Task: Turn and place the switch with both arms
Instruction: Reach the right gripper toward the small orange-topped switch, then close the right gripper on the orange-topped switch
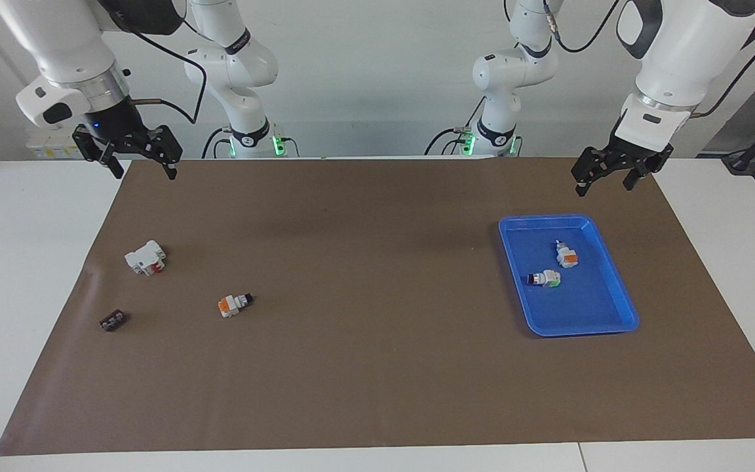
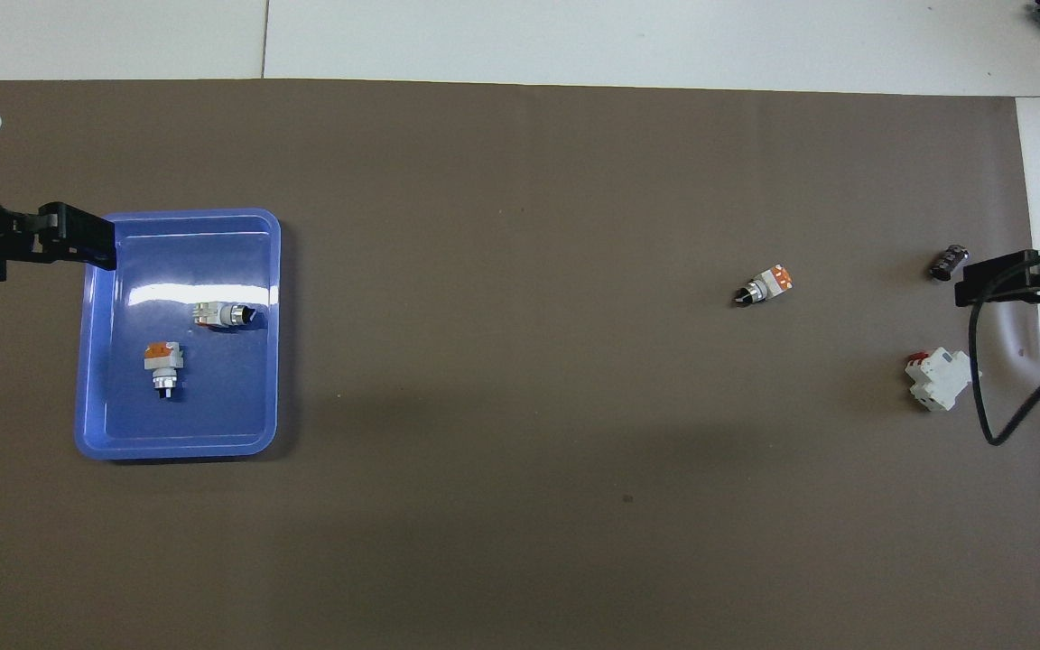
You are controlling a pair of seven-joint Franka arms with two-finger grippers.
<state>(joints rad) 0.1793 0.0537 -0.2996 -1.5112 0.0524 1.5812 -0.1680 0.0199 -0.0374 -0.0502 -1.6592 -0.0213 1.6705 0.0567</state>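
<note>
The switch (image 1: pixel 234 303) lies on its side on the brown mat, orange-red block toward the right arm's end and black knob toward the middle; it also shows in the overhead view (image 2: pixel 764 286). My right gripper (image 1: pixel 145 172) is open and empty, raised over the mat's edge at the right arm's end, apart from the switch; the overhead view shows it (image 2: pixel 1016 282) too. My left gripper (image 1: pixel 603 189) is open and empty, raised beside the blue tray's (image 1: pixel 587 305) corner nearest the robots. The left arm waits.
The blue tray (image 2: pixel 213 406) holds a green-blocked switch (image 1: pixel 546 279) and an orange-blocked, pale-tipped one (image 1: pixel 567 255). A white breaker with red parts (image 1: pixel 145 257) and a small dark component (image 1: pixel 113 320) lie near the right arm's end of the mat.
</note>
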